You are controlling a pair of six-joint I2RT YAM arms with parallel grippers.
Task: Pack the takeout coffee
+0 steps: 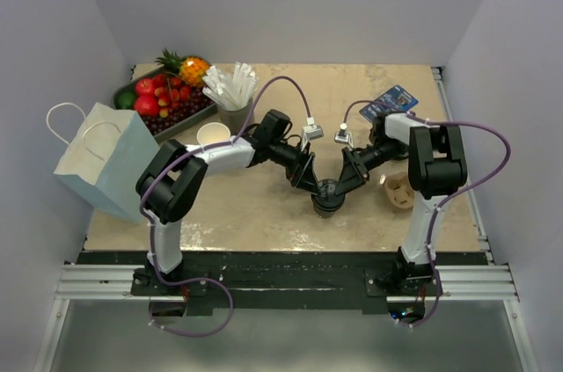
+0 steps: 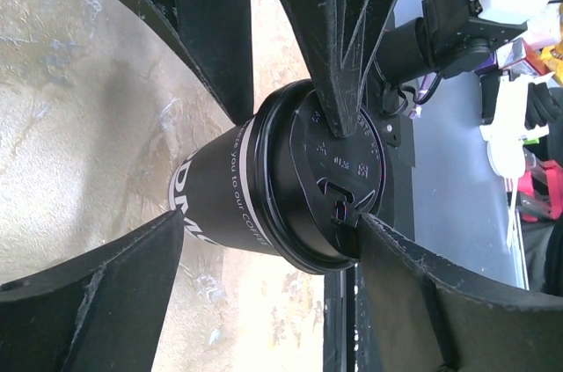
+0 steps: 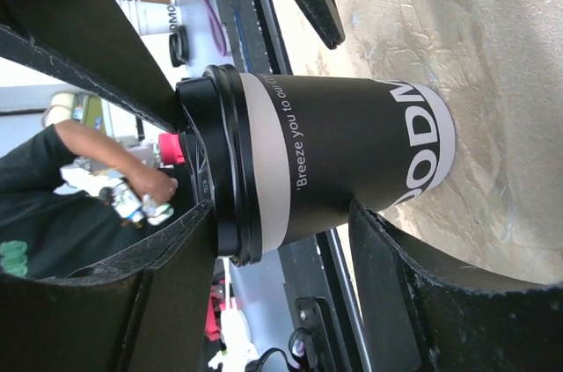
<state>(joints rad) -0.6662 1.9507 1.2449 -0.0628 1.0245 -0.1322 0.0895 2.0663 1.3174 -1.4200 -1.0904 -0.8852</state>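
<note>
The takeout coffee (image 1: 327,198), a dark cup with white lettering and a black lid, stands upright near the table's front middle. My left gripper (image 1: 310,180) reaches it from the left and my right gripper (image 1: 346,177) from the right. In the left wrist view, one finger (image 2: 413,293) meets the lid (image 2: 330,183) and the other lies by the cup's foot. I cannot tell whether they press. In the right wrist view, my right gripper (image 3: 281,214) has one finger (image 3: 167,275) on the lid top and the other against the cup wall (image 3: 352,152).
A pale blue paper bag (image 1: 101,156) stands open at the left edge. Behind are a tray of fruit (image 1: 163,95), a grey cup of white sticks (image 1: 233,95) and a lidless cup (image 1: 214,134). A brown object (image 1: 398,192) lies to the right, and a blue card (image 1: 387,104) lies behind it.
</note>
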